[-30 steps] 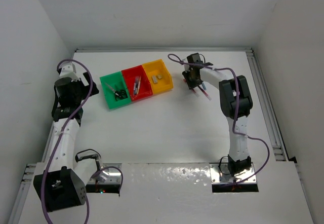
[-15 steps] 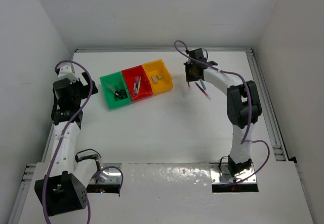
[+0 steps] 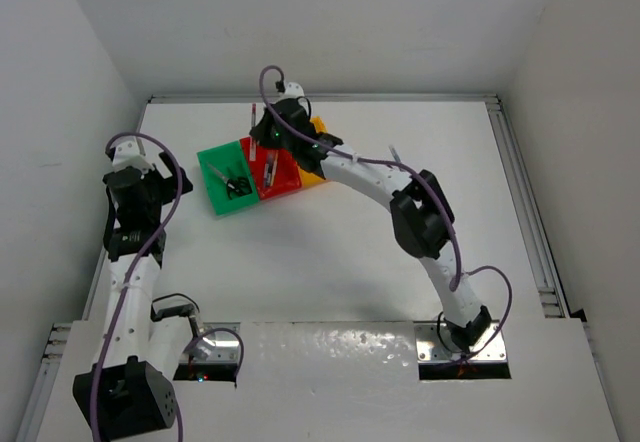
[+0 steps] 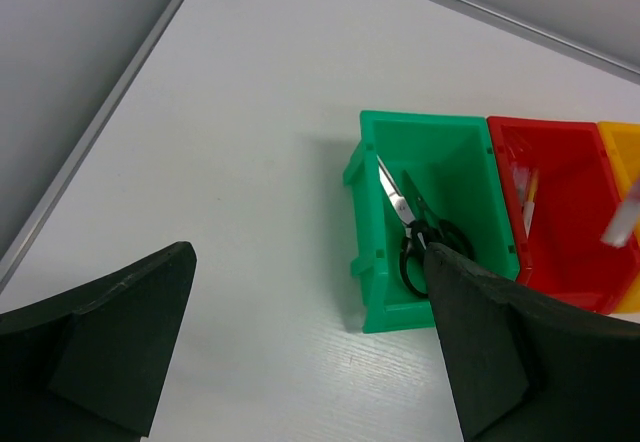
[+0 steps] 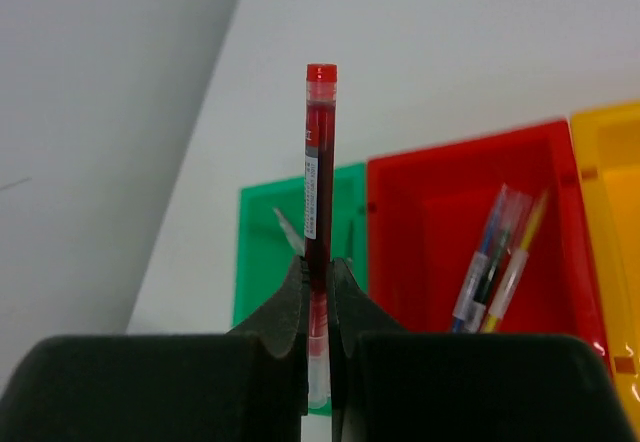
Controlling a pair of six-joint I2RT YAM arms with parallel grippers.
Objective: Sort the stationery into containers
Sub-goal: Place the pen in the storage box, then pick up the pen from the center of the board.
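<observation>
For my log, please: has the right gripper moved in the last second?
Yes; the right gripper swung left, past the yellow bin, to over the red bin.

A white table (image 3: 300, 252) stood inside a plain white enclosure, closed in by a back wall (image 3: 300, 22), a left wall (image 3: 50, 112) and a right wall (image 3: 590, 112). A metal rail (image 3: 523, 202) ran along the table's right edge and another along its far edge. Soft, even light fell on the table and threw only faint shadows.
</observation>
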